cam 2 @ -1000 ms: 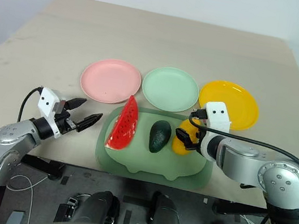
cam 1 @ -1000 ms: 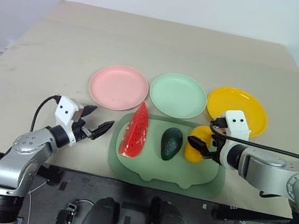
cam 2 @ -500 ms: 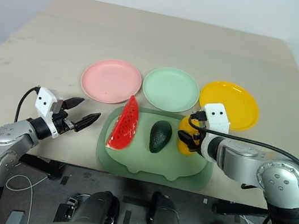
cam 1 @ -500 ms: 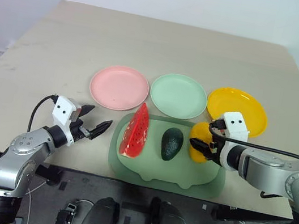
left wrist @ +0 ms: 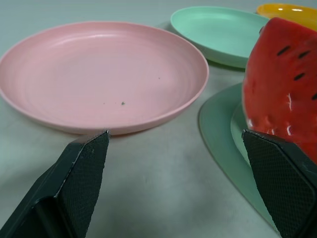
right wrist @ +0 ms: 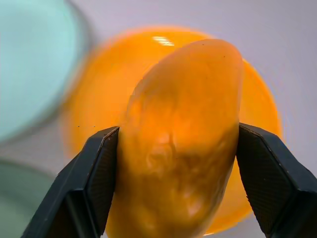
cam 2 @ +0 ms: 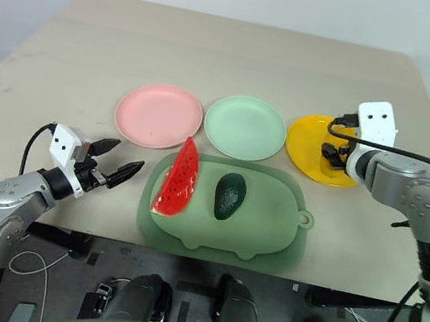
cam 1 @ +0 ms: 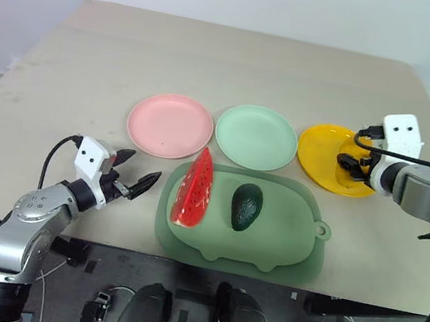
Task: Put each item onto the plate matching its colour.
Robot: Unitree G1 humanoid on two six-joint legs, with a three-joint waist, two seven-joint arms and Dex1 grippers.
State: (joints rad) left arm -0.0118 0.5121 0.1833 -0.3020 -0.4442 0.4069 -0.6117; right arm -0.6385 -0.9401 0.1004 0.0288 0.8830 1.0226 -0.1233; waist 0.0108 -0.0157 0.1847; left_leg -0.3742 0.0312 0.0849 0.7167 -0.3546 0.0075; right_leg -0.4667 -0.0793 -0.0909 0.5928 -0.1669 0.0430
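Right wrist view shows the mango (right wrist: 181, 144) clamped between the two black fingers (right wrist: 94, 183) of the right claw (cam 1: 352, 163), with the yellow plate (right wrist: 257, 89) directly behind it. From the head cameras that claw sits over the yellow plate (cam 1: 320, 150), near the tabletop's right edge, so the fruit is held over its matching plate but not yet set down; whether it touches the plate I cannot tell.

Two items are left. The watermelon wedge (cam 1: 194, 189) stands on its rind at the left of the green tray (cam 1: 283, 247), which lies along the tabletop's front edge, and the avocado (cam 1: 246, 206) lies just beside it near the tray's middle. The pink plate (cam 1: 170, 124) and mint green plate (cam 1: 256, 136) sit bare behind the tray.

The left claw (cam 1: 134, 177) hangs with its fingers spread wide and holding nothing, near the front edge, just left of the tray and pointing toward the watermelon.
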